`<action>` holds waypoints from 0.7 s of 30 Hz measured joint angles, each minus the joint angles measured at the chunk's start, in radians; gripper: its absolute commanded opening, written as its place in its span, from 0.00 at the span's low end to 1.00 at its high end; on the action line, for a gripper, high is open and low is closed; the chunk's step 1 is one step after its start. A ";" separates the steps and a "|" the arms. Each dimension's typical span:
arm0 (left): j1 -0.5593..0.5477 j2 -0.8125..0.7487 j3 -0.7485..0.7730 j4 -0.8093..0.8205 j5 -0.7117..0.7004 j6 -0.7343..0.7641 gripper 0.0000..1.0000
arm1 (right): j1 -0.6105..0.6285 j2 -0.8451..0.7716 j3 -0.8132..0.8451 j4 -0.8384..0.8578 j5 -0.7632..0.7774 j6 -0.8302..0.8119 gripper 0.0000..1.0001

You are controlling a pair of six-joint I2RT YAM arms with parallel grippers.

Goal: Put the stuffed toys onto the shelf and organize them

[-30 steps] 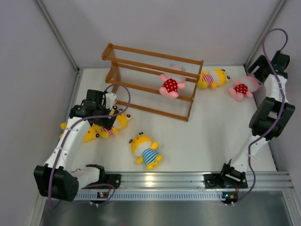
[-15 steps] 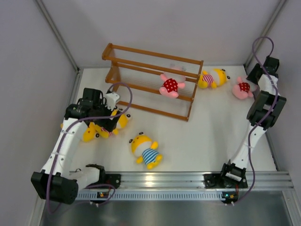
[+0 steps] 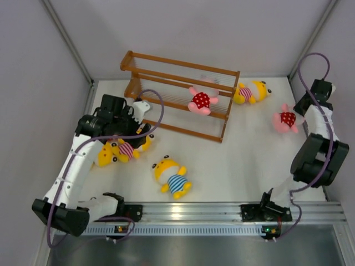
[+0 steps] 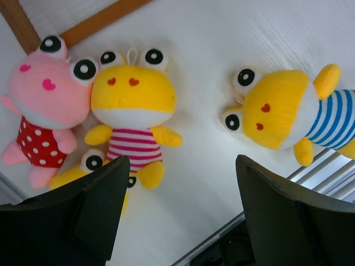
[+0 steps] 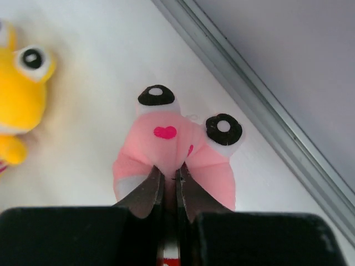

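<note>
Right gripper (image 5: 169, 185) is pinching the pink plush (image 5: 216, 172) tightly; left gripper (image 4: 182, 166) is hovering wide open, empty, over the pink-striped yellow plush (image 4: 133, 105).

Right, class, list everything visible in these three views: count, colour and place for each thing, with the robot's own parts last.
shelf: one, brown wood, back left of the table.
pink toys: three, red dotted outfits; one on the shelf, one in the left cluster, one in the right claw.
yellow toys: four; pink-striped by the shelf's right end, pink-striped in the left cluster, blue-striped front centre, one half hidden under a left claw finger.
table: one, white.
rail: one, silver, near edge.
left claw: black, open above the cluster.
right claw: black, shut on a pink toy.
</note>
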 measured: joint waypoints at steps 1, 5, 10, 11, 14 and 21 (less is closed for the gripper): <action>-0.036 0.011 0.021 0.001 -0.004 0.002 0.81 | 0.010 -0.085 -0.051 -0.013 0.008 0.002 0.00; -0.241 0.085 0.109 -0.005 -0.019 0.018 0.83 | 0.099 -0.389 -0.121 -0.087 0.034 0.000 0.00; -0.504 0.206 0.301 -0.012 -0.032 0.051 0.95 | 0.262 -0.634 -0.121 -0.205 0.036 0.009 0.00; -0.558 0.227 0.351 -0.011 -0.038 0.065 0.95 | 0.299 -0.667 -0.121 -0.235 0.037 0.016 0.00; -0.692 0.273 0.461 -0.006 -0.042 0.124 0.95 | 0.412 -0.738 -0.120 -0.333 0.049 0.052 0.00; -0.851 0.391 0.644 0.006 0.037 0.290 0.98 | 0.648 -0.811 -0.118 -0.490 0.067 0.172 0.00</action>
